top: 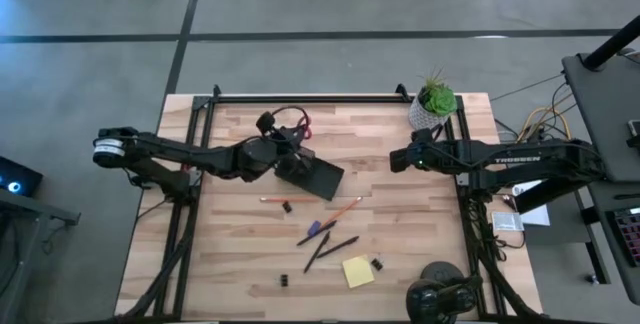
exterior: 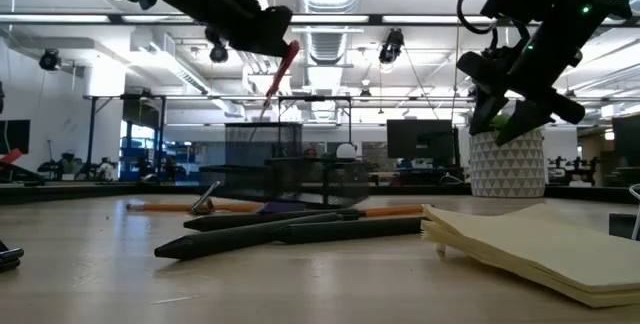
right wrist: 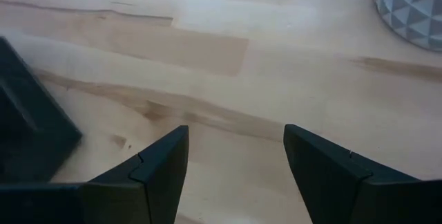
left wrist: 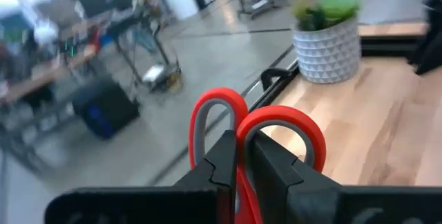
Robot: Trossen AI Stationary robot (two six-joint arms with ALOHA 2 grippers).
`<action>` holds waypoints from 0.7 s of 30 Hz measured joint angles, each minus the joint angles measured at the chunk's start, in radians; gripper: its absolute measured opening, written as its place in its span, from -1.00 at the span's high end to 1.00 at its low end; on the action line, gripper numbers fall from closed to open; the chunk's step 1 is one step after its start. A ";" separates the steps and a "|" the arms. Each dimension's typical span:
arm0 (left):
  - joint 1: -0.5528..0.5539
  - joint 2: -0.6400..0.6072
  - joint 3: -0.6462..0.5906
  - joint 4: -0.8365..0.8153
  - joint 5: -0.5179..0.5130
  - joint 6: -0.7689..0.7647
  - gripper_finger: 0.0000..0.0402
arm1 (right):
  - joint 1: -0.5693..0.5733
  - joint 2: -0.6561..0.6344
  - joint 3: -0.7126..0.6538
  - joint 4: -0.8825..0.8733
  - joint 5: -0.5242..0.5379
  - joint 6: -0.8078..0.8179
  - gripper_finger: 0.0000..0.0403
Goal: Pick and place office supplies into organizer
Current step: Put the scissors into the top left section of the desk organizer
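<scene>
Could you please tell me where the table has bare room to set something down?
Bare wood lies between the organizer and the right claw, and along the table's left side below the left claw, which grips the scissors. It is crowded at front centre: pens, sticky-note pad, binder clips.

Bright overhead strip lights, bg blurred – soft shadows

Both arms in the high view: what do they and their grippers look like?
Two slim black jointed arms. The right arm carries pale lettering along its forearm and a green light near the wrist; the left arm has a white ring at its base joint. The right gripper has flat, angular matte-black fingers.
</scene>
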 joint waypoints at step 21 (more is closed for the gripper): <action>-0.005 0.000 -0.010 0.040 -0.001 0.060 0.95 | 0.000 0.001 0.000 -0.001 -0.009 -0.086 -0.15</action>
